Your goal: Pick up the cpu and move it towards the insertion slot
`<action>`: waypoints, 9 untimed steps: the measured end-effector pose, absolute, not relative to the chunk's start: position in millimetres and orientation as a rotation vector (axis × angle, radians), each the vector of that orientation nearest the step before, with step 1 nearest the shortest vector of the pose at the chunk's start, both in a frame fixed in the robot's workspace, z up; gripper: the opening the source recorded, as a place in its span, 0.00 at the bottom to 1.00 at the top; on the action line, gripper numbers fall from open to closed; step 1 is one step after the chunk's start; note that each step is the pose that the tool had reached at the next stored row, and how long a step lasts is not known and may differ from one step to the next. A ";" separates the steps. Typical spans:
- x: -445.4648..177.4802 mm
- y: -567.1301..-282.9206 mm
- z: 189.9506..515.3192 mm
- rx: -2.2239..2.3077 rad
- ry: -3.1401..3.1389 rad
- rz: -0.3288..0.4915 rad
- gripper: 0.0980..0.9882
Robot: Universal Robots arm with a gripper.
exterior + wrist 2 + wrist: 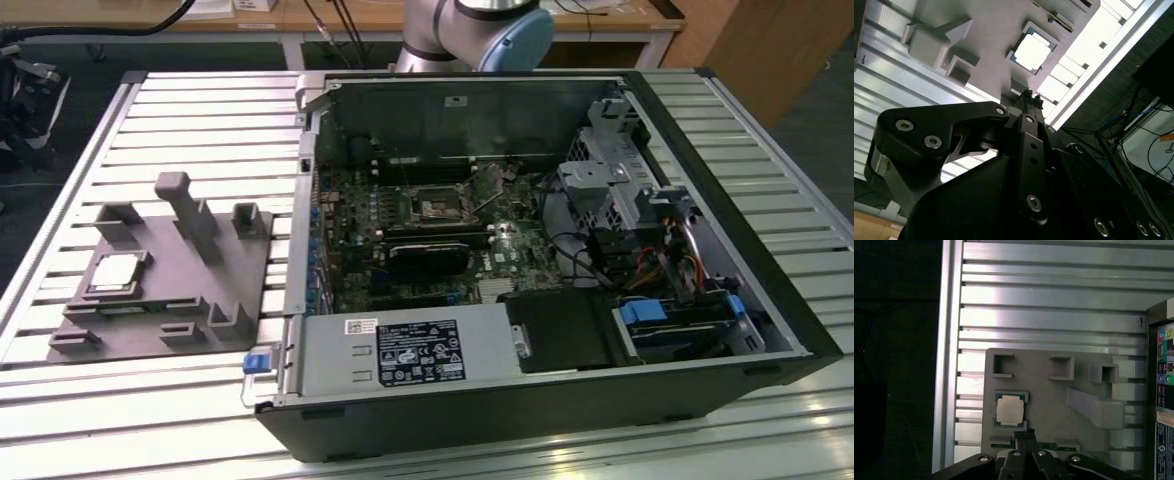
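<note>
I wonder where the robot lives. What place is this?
Probably a robot lab or workshop: an opened computer case lies on a slatted metal table, with a robot arm behind it.

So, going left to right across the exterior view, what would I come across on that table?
cpu chip on its grey tray → then, inside the open computer case, the square socket → tangled cables → blue-tabbed drive.

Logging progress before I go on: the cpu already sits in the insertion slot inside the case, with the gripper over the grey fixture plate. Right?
Not quite. The cpu lies on the grey fixture plate, not in the insertion slot, as the exterior view shows. The gripper is indeed over that plate.
</note>
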State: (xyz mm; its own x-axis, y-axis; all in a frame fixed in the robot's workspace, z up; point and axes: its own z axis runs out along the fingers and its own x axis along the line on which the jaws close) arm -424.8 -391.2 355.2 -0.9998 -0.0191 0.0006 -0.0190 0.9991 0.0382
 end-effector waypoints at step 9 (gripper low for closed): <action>-436.2 -391.3 353.1 0.030 -3.140 -0.060 0.01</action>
